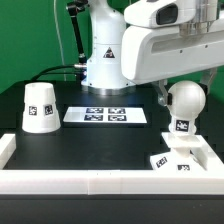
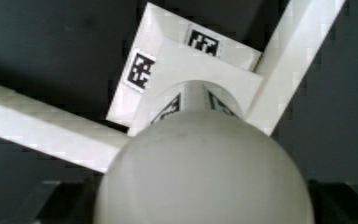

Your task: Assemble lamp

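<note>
My gripper point(image 1: 180, 92) is shut on the round white bulb point(image 1: 185, 98) and holds it upright with its tagged neck pointing down. The flat square base point(image 1: 176, 160) lies right under it, in the corner by the white rails at the exterior view's right. I cannot tell whether the neck touches the base. In the wrist view the bulb point(image 2: 194, 165) fills the foreground between my dark fingers point(image 2: 60, 203), and the tagged base point(image 2: 179, 60) lies beyond its neck. The truncated-cone shade point(image 1: 38, 107) stands alone at the exterior view's left.
The marker board point(image 1: 105, 115) lies flat mid-table in front of the arm's pedestal point(image 1: 103, 60). A raised white rail point(image 1: 90, 181) runs along the front edge and up both sides; it also shows in the wrist view point(image 2: 34, 118) beside the base.
</note>
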Available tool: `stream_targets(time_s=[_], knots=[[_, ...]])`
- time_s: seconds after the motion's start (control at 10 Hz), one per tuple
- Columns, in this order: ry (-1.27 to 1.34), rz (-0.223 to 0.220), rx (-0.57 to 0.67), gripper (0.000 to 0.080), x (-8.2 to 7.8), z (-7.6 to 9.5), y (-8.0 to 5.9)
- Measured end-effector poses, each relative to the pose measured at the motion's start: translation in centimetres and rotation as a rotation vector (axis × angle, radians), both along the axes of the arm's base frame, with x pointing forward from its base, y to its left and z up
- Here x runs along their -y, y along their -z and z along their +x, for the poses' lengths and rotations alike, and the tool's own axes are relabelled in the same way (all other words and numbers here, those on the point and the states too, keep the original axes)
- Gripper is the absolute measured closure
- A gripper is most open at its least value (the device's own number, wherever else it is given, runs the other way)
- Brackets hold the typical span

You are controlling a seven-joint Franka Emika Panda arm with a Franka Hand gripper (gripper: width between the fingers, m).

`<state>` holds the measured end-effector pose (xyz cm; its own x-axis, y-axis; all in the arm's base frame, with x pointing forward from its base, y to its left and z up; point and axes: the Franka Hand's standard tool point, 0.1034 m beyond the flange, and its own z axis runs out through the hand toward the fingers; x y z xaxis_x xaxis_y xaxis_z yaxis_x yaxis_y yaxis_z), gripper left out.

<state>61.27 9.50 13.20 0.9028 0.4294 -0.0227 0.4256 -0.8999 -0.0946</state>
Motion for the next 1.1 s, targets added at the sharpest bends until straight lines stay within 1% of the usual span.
stream_targets(time_s=[0.4,0.6,1.1], knots=[[0.037,0.0,-0.003,0.0225,-0.01,-0.02,-0.02],[0.248,-0.004,-0.015,0.0223,-0.05,-0.53,0.03],[0.69,-0.025,-0.027,0.0223,-0.08,-0.59,-0.05]])
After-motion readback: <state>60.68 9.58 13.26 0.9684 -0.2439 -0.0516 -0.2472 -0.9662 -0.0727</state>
